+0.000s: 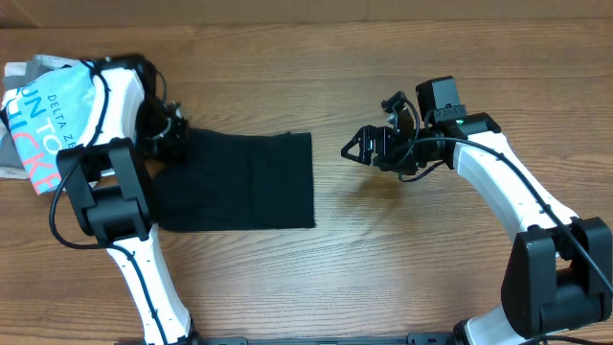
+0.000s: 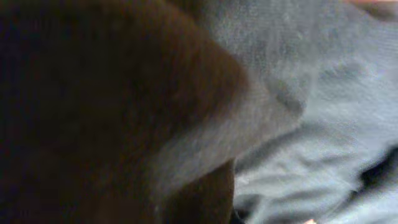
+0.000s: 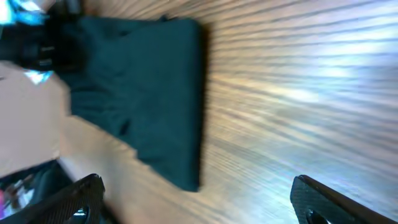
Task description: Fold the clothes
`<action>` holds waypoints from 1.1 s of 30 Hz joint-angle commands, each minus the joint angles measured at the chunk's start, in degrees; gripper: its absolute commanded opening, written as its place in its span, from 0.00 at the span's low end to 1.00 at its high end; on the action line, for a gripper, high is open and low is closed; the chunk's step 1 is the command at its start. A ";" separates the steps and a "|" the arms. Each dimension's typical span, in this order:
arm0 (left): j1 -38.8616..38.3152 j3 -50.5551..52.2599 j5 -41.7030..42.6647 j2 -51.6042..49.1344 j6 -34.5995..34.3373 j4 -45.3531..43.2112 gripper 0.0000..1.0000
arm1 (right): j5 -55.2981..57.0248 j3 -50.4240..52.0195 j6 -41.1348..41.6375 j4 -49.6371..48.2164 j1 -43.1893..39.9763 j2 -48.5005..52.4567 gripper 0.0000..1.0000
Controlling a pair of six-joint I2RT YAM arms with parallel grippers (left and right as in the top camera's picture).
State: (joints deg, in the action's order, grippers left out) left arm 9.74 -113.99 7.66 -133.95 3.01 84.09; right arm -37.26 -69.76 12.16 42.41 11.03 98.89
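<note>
The black T-shirt (image 1: 239, 179) lies flat on the wooden table as a folded rectangle, left of centre. It also shows in the right wrist view (image 3: 149, 81). My left gripper (image 1: 170, 131) is at the shirt's upper left edge; its fingers are hidden by the arm and the fabric. The left wrist view is blurred and shows only dark and grey cloth up close. My right gripper (image 1: 351, 150) is open and empty, a short way right of the shirt's right edge, above bare wood; its two fingers (image 3: 199, 199) stand wide apart.
A light-blue printed T-shirt (image 1: 43, 120) lies at the far left edge, partly under my left arm, with grey cloth (image 1: 14, 75) beside it. Grey fabric (image 2: 323, 106) fills the right of the left wrist view. Bare wood lies right of and below the black shirt.
</note>
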 commanded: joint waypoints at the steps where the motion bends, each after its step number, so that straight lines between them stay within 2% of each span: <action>1: -2.32 -8.13 -1.64 0.15 -2.62 4.11 0.04 | 7.67 -0.61 1.60 -0.72 0.15 -0.04 1.00; 9: -9.42 -18.34 1.46 0.15 -3.91 11.52 0.04 | 9.38 -0.59 2.21 -1.66 0.15 1.36 1.00; 17: -18.73 -18.51 3.06 0.17 -6.88 12.74 0.04 | 9.16 -0.59 3.65 -1.75 0.15 6.08 1.00; 22: -23.91 -18.51 4.68 0.20 -6.91 12.74 0.04 | 8.74 -0.42 4.63 -1.60 0.15 8.07 0.91; 27: -27.26 -18.51 7.15 0.20 -6.84 12.72 0.04 | 8.72 -0.35 4.61 -1.40 0.15 8.07 0.91; 32: -29.27 -18.49 7.02 0.20 -6.86 12.66 0.08 | 8.72 -0.35 4.59 -1.42 0.15 8.07 0.90; 33: -29.64 -18.49 7.04 0.20 -6.88 12.55 0.12 | 8.74 -0.35 4.59 -1.42 0.15 8.07 0.90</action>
State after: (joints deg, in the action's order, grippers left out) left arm -18.98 -131.09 13.13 -133.95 -3.05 96.60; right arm -28.49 -69.76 16.47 41.17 11.00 106.80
